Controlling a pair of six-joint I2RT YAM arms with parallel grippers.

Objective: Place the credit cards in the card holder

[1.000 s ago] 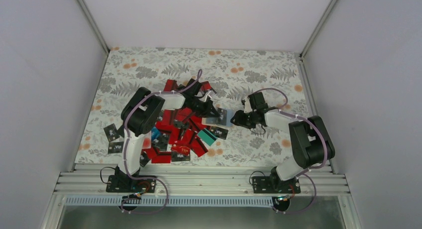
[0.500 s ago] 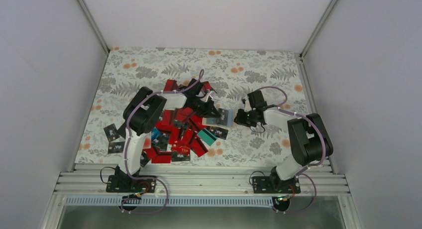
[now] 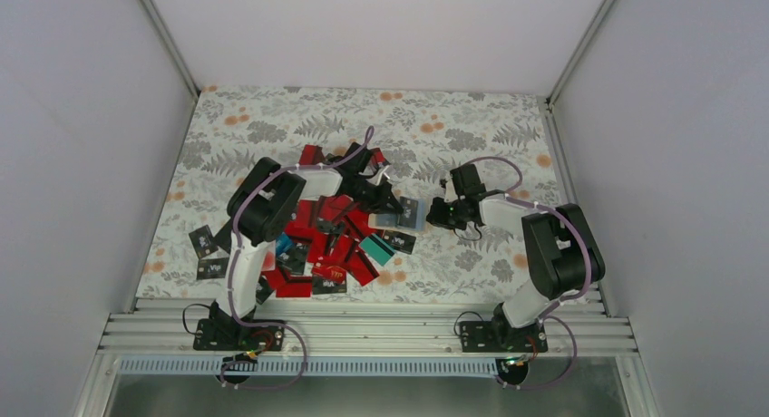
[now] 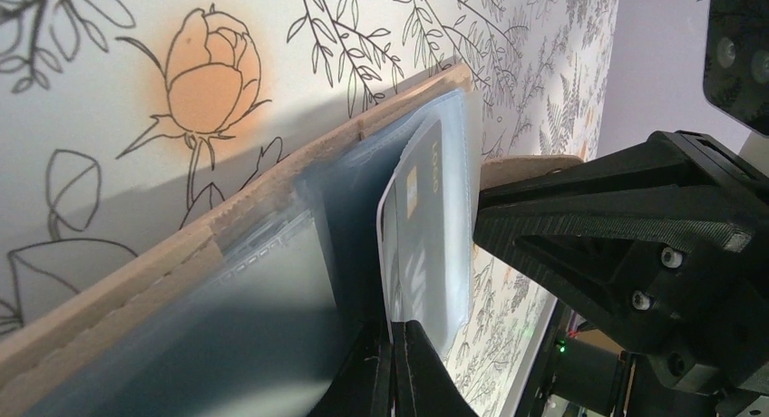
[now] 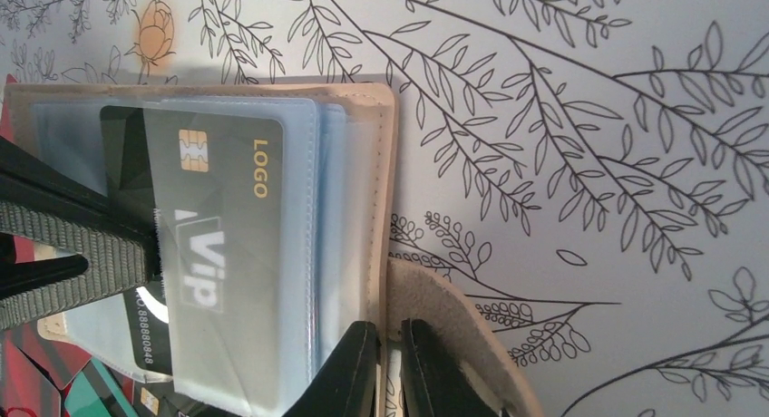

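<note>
1. The right gripper (image 5: 392,367) has closed in, clamping the card holder (image 5: 388,154), which sits mid-frame in the top view.
2. The left gripper (image 4: 393,349) pinches a black card (image 5: 222,208) partly inside it; in the right wrist view the card's long axis runs vertically, chip end up.

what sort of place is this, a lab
Most likely a robot test cell: plain white walls box in the workspace, a left arm and a right arm are bolted to an aluminium rail, and credit cards lie piled on a floral cloth.
</note>
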